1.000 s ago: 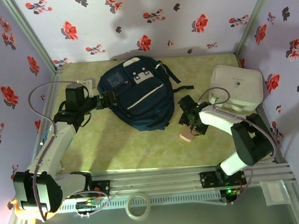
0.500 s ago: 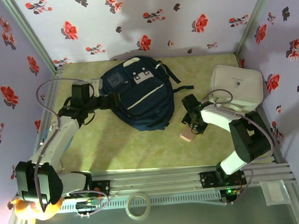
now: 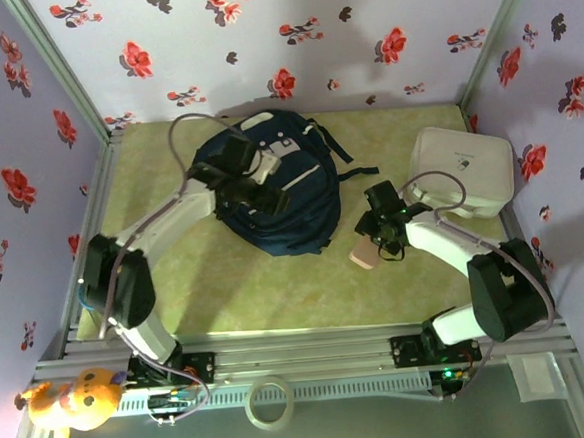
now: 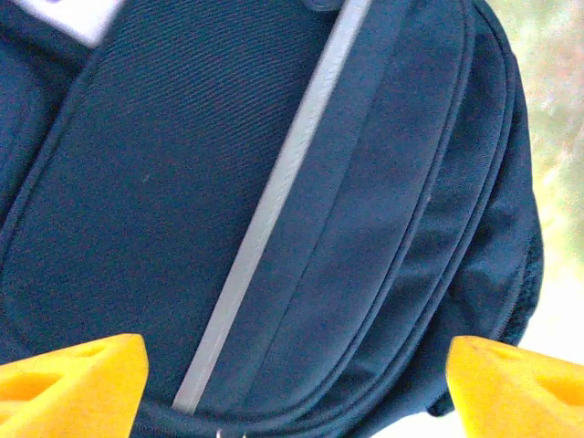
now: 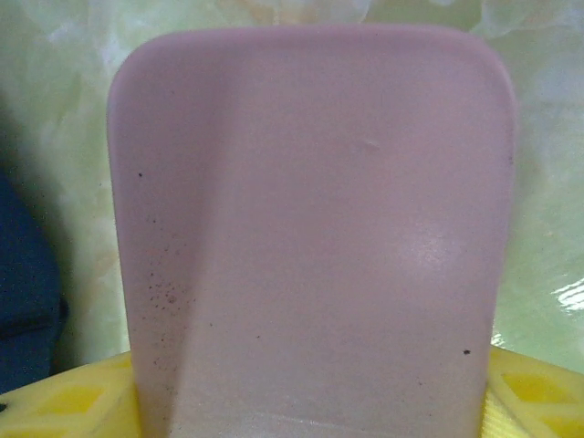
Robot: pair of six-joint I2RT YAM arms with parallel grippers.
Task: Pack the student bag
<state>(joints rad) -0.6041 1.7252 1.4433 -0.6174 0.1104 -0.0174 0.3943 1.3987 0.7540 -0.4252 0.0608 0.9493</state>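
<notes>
The left pincer (image 4: 294,385), open wide, has swung in over the student bag (image 3: 302,216) while the right pincer (image 5: 306,399) now grips the pink block (image 5: 310,228), so loading looks next.

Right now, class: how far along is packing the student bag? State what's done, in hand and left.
Done: nothing looks packed; the student bag lies on the table, no opening visible. In hand: the right gripper clasps a pink block beside the bag; the left gripper hovers open over its front. Left: opening the bag and putting the block inside.
</notes>
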